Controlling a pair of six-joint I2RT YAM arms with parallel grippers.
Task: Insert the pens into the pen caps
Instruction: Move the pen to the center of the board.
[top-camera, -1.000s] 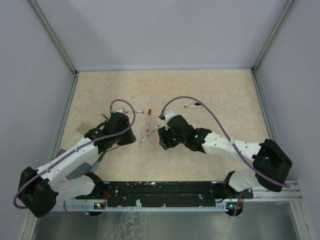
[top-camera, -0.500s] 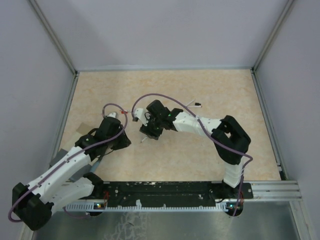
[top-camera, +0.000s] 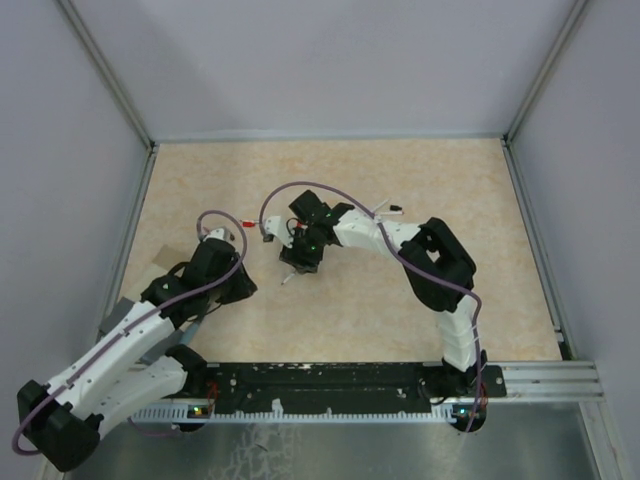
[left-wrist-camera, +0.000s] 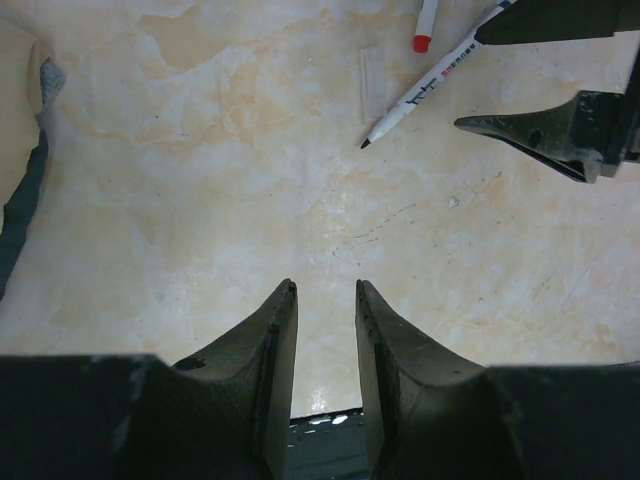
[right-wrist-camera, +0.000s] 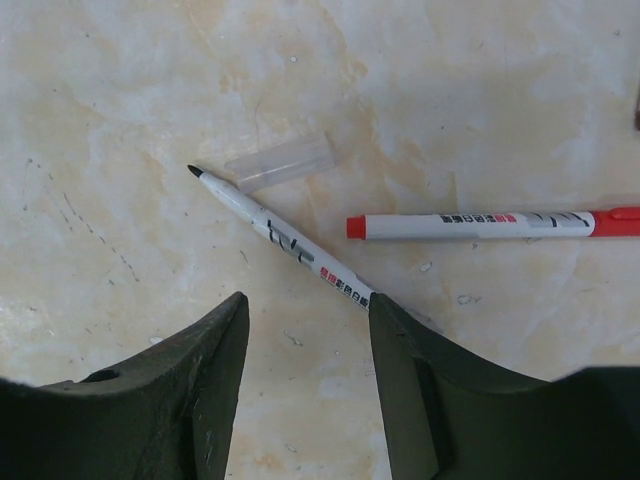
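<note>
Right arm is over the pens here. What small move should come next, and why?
Probably lower the right gripper and close on the uncapped black-tipped pen. Its jaws stand open and empty above the table, the pen's barrel reaches the gap between them, and the clear cap lies loose beside its tip.

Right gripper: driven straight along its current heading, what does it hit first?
Probably the uncapped black-tipped pen, lying diagonally just ahead of the open jaws of the right gripper; the clear cap sits beyond it. Height above the table is unclear.
</note>
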